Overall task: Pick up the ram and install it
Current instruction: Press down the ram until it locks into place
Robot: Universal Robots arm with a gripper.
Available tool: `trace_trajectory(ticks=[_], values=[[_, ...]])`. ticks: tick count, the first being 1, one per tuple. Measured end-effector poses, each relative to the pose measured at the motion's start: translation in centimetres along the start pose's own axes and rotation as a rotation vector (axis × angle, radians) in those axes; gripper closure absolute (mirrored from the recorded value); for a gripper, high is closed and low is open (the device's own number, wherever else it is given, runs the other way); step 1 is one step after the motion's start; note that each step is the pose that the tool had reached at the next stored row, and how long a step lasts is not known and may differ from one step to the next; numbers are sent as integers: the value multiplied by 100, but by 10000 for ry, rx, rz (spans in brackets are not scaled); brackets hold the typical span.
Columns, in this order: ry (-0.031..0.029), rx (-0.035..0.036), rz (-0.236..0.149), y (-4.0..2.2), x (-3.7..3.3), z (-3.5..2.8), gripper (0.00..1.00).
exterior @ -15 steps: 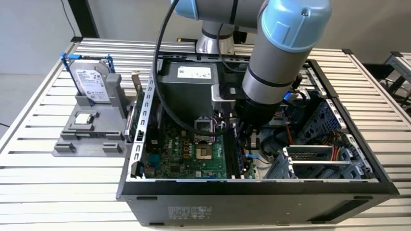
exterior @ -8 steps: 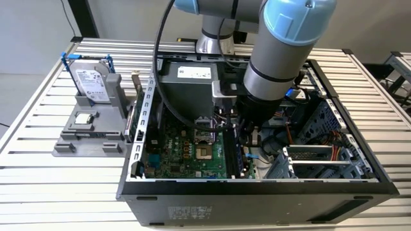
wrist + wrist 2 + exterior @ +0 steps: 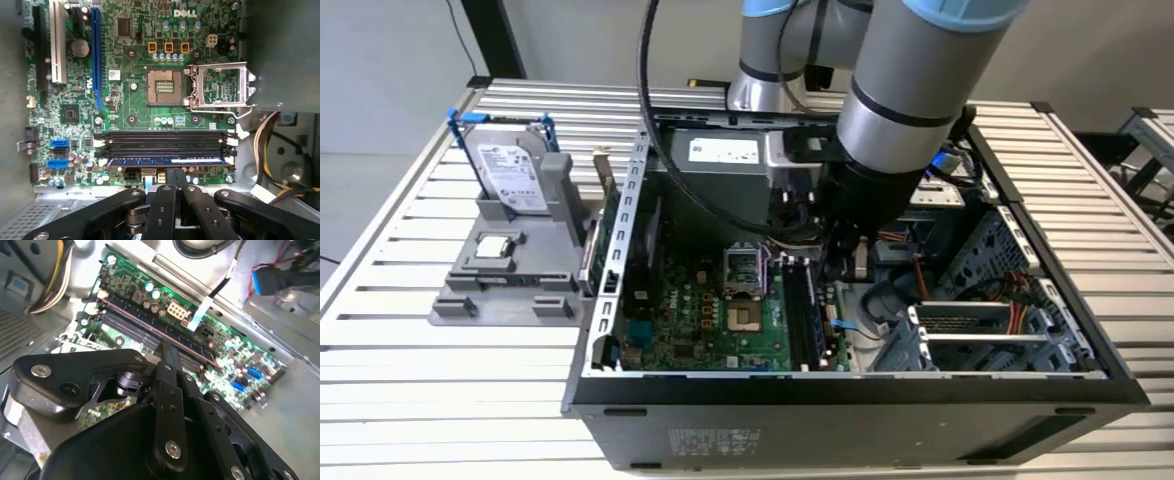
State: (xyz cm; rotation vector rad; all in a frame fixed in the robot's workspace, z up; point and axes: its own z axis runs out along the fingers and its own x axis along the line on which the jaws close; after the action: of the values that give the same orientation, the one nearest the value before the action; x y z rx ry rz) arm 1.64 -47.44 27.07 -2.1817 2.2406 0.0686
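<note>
Arm reaches down into the open computer case (image 3: 854,395) on the slatted worktop (image 3: 427,380) in the exterior view; the hand (image 3: 843,262) hangs over the motherboard (image 3: 707,320), just above the black slots (image 3: 803,310). A hard drive (image 3: 511,172) stands in a grey holder (image 3: 520,260) towards the exterior view's left.

In the first wrist view, the ram (image 3: 167,161) lies seated in the slot nearest the hand (image 3: 174,175), whose fingers are pressed together with nothing between them, just beside the stick. The empty processor socket (image 3: 162,86) lies beyond the slots.

In the second wrist view, the hand (image 3: 167,357) rests close over the ram (image 3: 150,317).
</note>
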Motion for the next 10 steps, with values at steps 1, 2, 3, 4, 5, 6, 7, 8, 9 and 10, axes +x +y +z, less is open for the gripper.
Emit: trace_trajectory(ticks=[1,2,3,4,5,6,7,8,9,10], values=[[-1,0,0,1,-2,-46,100],[2,-1,0,2,-4,-92,100],[-1,0,0,3,-5,-136,100],[2,0,0,4,-7,-185,100],[0,0,0,5,-9,-227,100],[1,-1,0,6,-11,-275,100],[2,0,0,7,-13,-319,100],[-1,0,0,8,-15,-363,100],[1,0,0,9,-17,-408,100],[0,0,0,10,-18,-455,100]])
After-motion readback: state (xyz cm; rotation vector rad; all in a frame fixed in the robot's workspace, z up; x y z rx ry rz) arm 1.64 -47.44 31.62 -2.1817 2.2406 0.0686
